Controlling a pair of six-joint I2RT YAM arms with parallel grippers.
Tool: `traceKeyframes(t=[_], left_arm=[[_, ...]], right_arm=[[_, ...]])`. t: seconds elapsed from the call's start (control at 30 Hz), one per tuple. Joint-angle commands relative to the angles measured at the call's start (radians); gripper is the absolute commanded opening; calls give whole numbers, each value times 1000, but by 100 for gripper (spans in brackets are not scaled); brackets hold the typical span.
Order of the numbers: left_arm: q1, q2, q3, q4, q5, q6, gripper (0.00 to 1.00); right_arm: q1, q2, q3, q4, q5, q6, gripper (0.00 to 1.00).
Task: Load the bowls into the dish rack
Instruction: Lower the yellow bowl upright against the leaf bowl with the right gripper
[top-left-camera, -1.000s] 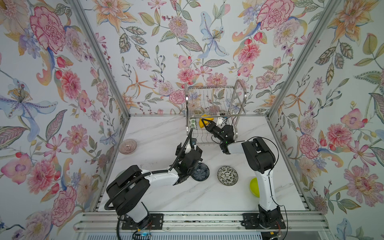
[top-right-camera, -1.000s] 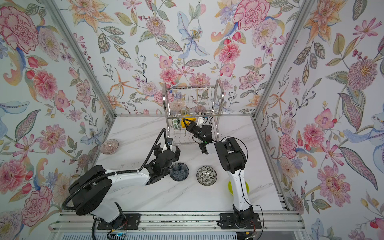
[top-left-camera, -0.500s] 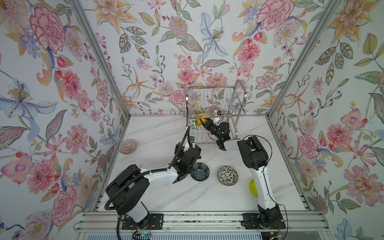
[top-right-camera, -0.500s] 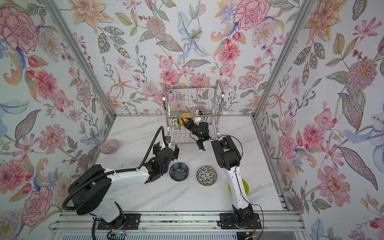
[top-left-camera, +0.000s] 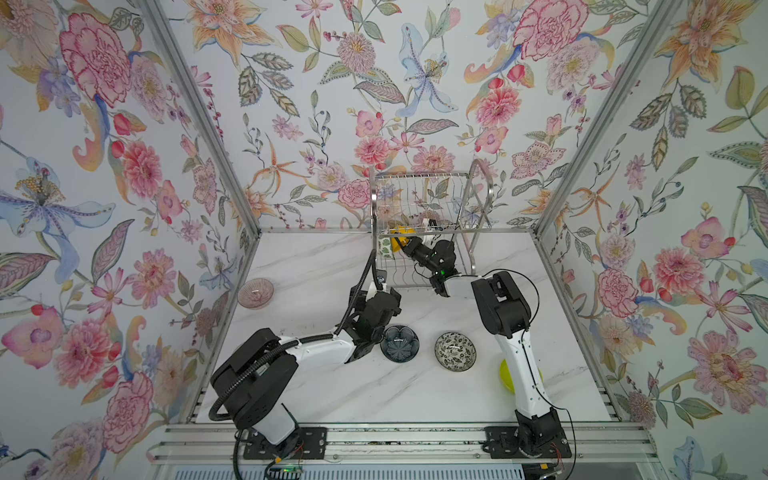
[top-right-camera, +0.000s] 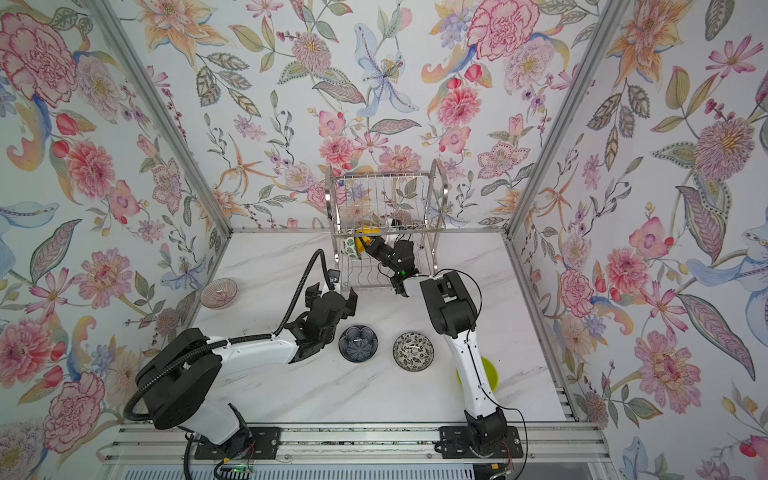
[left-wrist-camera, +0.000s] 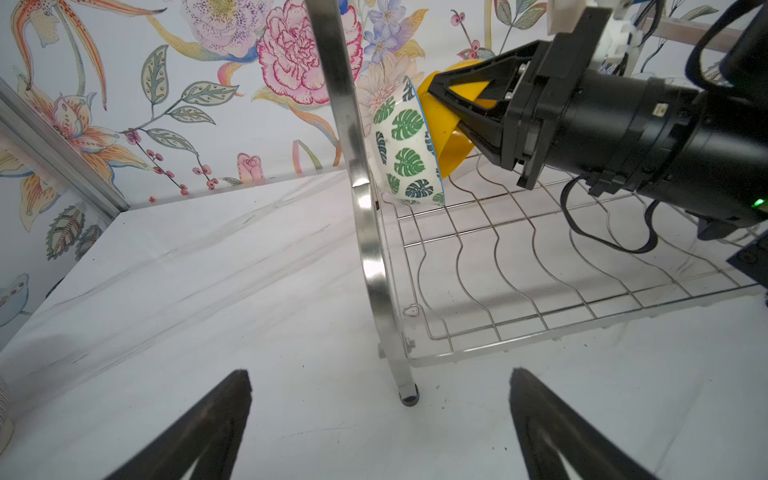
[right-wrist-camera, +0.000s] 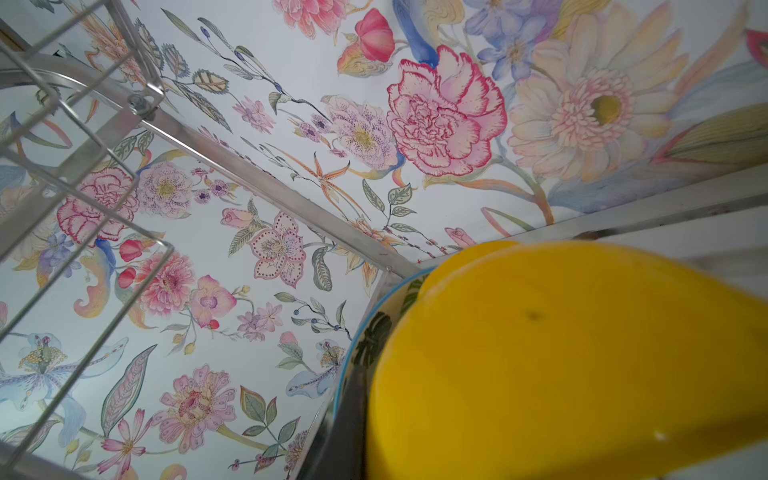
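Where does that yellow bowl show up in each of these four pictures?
In a top view: yellow bowl at the left end of the dish rack, lower tier.
In a top view: same spot.
Left wrist: beside the green-leaf bowl, over the wire shelf.
Right wrist: huge, close up.
Shared landmark: the green-leaf bowl.

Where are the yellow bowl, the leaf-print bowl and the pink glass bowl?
yellow bowl (left-wrist-camera: 446, 145), left wrist view, on its lower wall.
leaf-print bowl (left-wrist-camera: 405, 145), left wrist view, on its patterned outer wall.
pink glass bowl (top-left-camera: 255, 293), in a top view, on the middle of its inside.
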Motion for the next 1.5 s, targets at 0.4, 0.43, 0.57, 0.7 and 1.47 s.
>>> traceKeyframes(t=[0.4,0.43,0.57,0.7,1.47], left_arm=[[22,-7,27,-18,37,-40,99],[22,-7,26,-15,44,-35,99],[22,-7,31,0,81,-16,99],[23,-9,34,4,108,-12,99],[25,-3,40,-15,102,-26,99]], right_arm=[[-8,48,66,-70,-101,-47,0],[-11,44,60,-69,-104,-47,0],[-16,33,42,-70,-110,-48,0],[-24,22,38,-84,-115,-55,0],[-45,2,31,-184,-167,-124,13]])
